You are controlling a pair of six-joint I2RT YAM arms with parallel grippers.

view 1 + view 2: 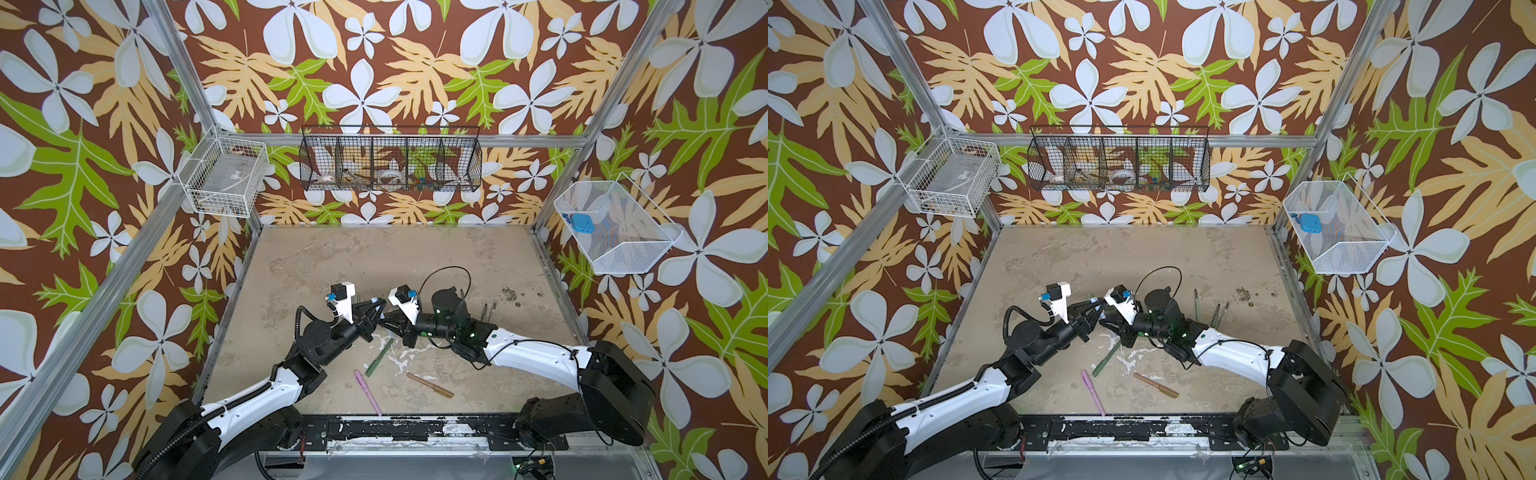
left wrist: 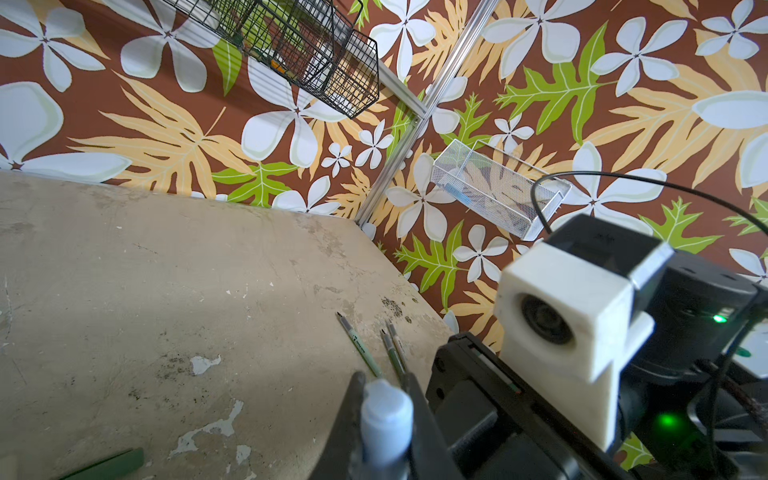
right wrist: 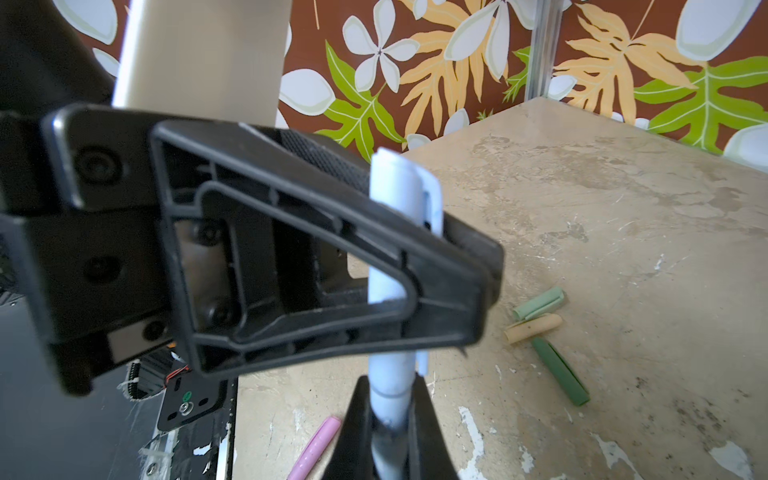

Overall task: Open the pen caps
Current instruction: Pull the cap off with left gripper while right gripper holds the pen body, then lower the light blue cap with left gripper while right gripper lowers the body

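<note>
My left gripper (image 2: pixel 384 384) and right gripper (image 3: pixel 390 401) sit tip to tip mid-table, blocking each other. Behind them the table (image 1: pixel 374 257) lies bare. Frontward lie a green pen (image 1: pixel 379 357), pink pen (image 1: pixel 368 392) and brown pen (image 1: pixel 430 385); three pen bodies (image 1: pixel 489 311) lie rightward

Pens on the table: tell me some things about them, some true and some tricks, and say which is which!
1. The left fingers and right fingers both pinch the light blue pen. True.
2. The pink pen is held up in the air. False: it lies on the table.
3. Three loose caps lie close together on the table. True.
4. The brown pen stands upright. False: it lies flat.
</note>
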